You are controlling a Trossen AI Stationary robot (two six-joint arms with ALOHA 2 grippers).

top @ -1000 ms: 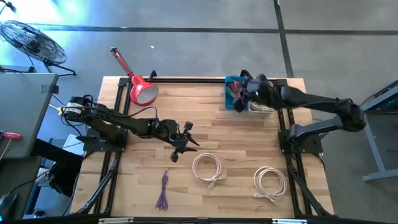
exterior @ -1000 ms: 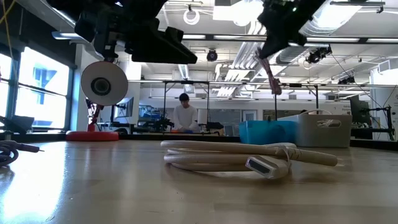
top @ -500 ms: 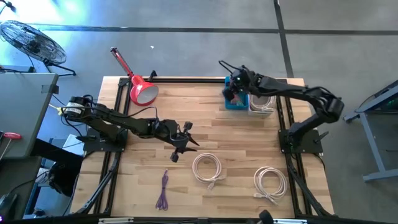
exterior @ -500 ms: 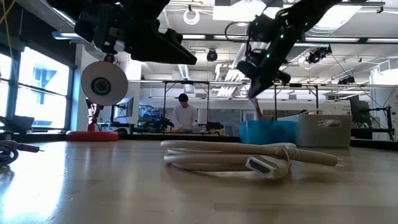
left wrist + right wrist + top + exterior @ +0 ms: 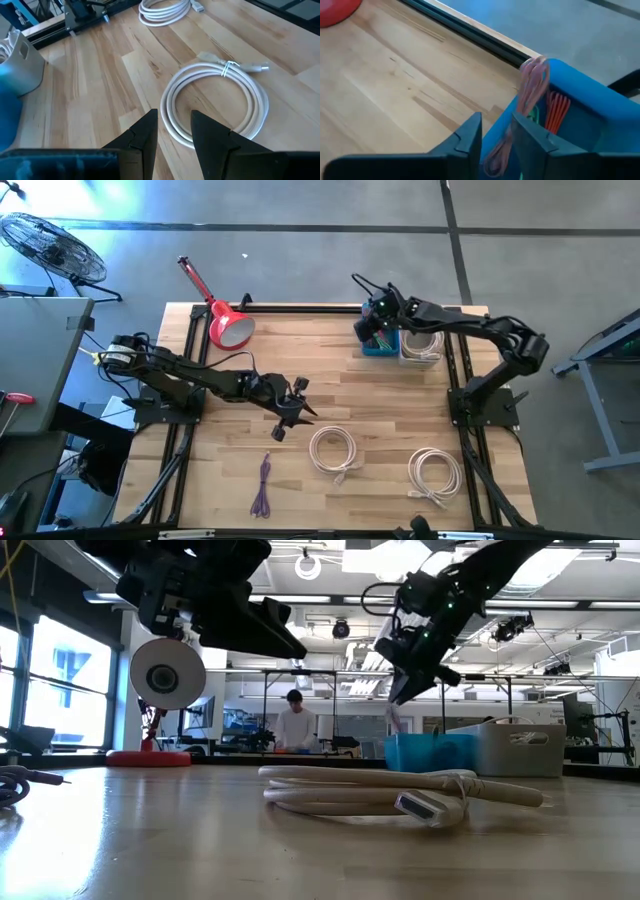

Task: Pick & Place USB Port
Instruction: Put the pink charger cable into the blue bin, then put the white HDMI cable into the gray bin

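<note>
Pink bundled cable hangs over the left wall of the blue plastic bin, between the right gripper's parted fingers; grip or release cannot be told. Placement step: next, confirm release into the bin. Left gripper, slightly open and empty, hovers above the white coiled cable.

the left arm reaches from the left edge toward the middle, its hand held low with the two fingers a little apart and nothing between them. the right arm stretches from its base toward the far side, its hand raised, fingers slightly parted.
</note>
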